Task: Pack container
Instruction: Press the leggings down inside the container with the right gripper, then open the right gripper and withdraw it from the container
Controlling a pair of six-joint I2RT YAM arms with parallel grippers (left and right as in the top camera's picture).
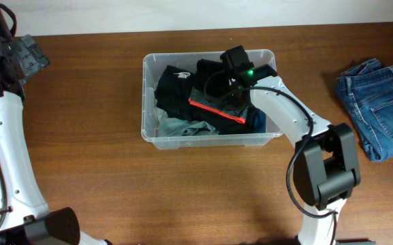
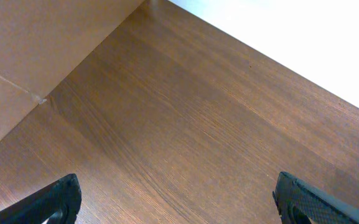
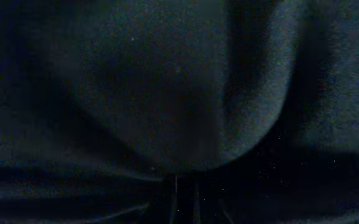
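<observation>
Two arms share the brown wooden worktop (image 1: 114, 190), but only one is at work. The large rectangular clear plastic tub (image 1: 210, 140), the container to be packed, sits in the middle of the worktop towards the far edge. It already holds a heap of clothes: a black garment with a white logo (image 1: 172, 83) on the left, a dark piece with a red-orange band (image 1: 215, 109) across the middle, and a crumpled grey-green cloth (image 1: 181, 127) against the near wall.

The right arm reaches from its near-right base over the tub's right wall, and the right claw (image 1: 229, 85) points down into the pile at the far right. Its wrist view shows only dark fabric pressed close to the lens, so the claw is buried in the clothing. It is closed tight. Whether a fold of cloth is pinched in it cannot be told, since its tips are hidden. It is probably there to push or tuck the clothes lower so that more will fit.

The left claw (image 2: 182, 200) hangs over bare worktop at the far left with its tips spread wide, holding nothing. It is well apart from the tub, most likely parked out of the other arm's way.

A folded pair of blue denim jeans (image 1: 376, 105) lies on the right of the worktop outside the tub, apparently waiting to be packed.
</observation>
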